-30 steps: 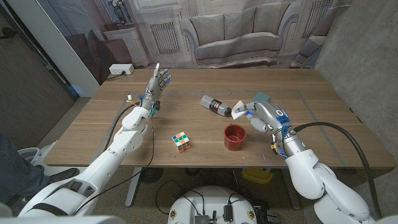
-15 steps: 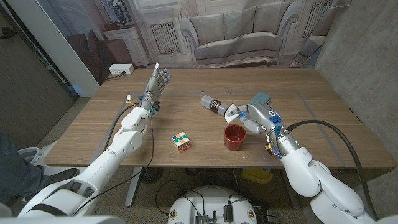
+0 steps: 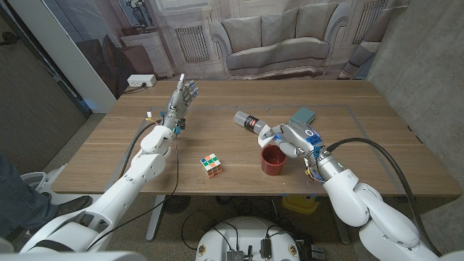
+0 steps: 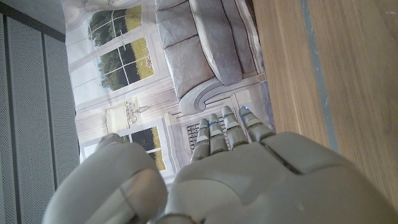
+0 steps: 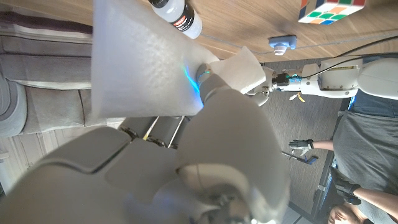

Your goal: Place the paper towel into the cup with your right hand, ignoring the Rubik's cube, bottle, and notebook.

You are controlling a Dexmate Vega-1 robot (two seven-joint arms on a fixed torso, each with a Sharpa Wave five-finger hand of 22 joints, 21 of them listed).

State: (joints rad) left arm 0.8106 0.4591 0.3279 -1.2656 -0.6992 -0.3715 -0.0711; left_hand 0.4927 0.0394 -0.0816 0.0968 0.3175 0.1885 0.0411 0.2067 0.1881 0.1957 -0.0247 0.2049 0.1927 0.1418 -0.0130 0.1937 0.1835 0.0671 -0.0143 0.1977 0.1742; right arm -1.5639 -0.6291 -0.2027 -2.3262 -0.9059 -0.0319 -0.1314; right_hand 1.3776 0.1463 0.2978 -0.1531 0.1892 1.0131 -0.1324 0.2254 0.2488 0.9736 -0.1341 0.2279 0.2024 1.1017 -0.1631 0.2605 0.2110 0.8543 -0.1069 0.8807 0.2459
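The red cup (image 3: 274, 160) stands upright near the table's front edge. Just behind and above its rim, my right hand (image 3: 291, 138) pinches the white paper towel (image 3: 267, 133), which hangs over the cup's far left edge. In the right wrist view the paper towel (image 5: 143, 62) spreads wide in front of my right hand (image 5: 205, 155) and hides the cup. My left hand (image 3: 183, 96) is raised at the table's far left with fingers apart and nothing in it. The left wrist view looks along that left hand (image 4: 249, 174) past the table edge.
A pale bottle (image 3: 250, 122) lies on its side just behind the towel. A teal notebook (image 3: 303, 116) lies behind my right hand. The Rubik's cube (image 3: 211, 164) sits left of the cup. A person (image 5: 364, 155) stands beside the table.
My right hand has carried the paper towel leftward and nearer, from behind the cup to just above its far rim. The left arm has not moved.
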